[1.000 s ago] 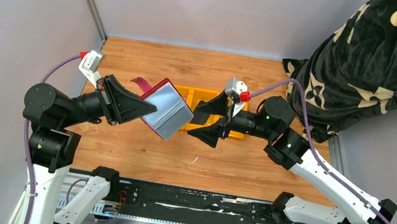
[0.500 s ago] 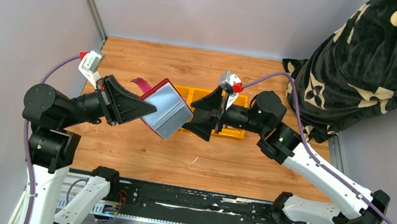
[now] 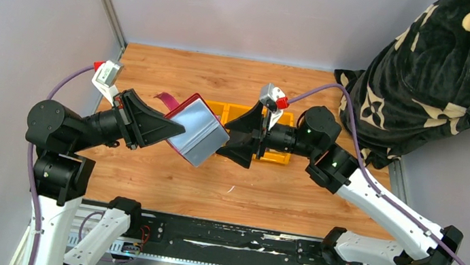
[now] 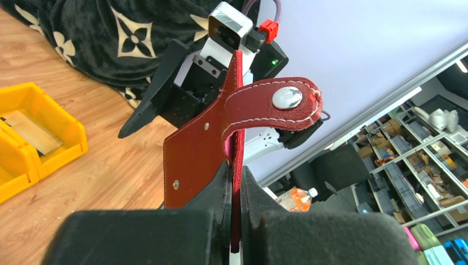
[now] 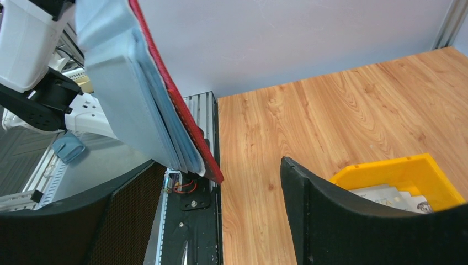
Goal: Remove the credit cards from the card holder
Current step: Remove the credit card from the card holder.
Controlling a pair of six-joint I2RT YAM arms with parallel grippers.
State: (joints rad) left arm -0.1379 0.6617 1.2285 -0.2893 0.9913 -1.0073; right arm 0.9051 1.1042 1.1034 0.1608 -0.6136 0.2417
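Card holder (image 3: 196,131) hangs in the air over the middle of the wooden table (image 3: 212,184), pinched at its left edge by the left gripper (image 3: 174,128). From above, its grey sleeve face is tilted up and toward the right arm. Its long axis runs diagonally from far-left to near-right, and the closure tab (image 3: 168,100) trails off to the far left. The right gripper (image 3: 235,139) faces it with jaws spread wide, and the holder's right corner reaches just to their tips. A yellow tray (image 3: 278,157) sits on the table directly behind and under that gripper. Bare wood lies on the near side, and a black patterned cloth (image 3: 432,76) is heaped at the far right corner.

In the left wrist view, the left gripper's (image 4: 236,190) 2 fingers are clamped tight on the maroon cover of the card holder (image 4: 198,154), which stands edge-on and upright. The tab (image 4: 276,105) with its metal snap (image 4: 286,97) curls over to the right at the top. Beyond it is the right gripper's dark finger (image 4: 149,94). The tray (image 4: 55,124) lies low at the left with a tan card (image 4: 30,131) flat in 1 compartment.

In the right wrist view, the card holder (image 5: 138,94) slants down from upper left. Its grey sleeves (image 5: 118,83) are stacked on the left of the red cover edge (image 5: 182,121). Its lowest corner points into the gap of the right gripper (image 5: 218,168), whose fingers (image 5: 359,221) stand well apart and grip nothing. Open table (image 5: 331,99) fills the right, with a corner of the tray (image 5: 397,165) at the lower right.
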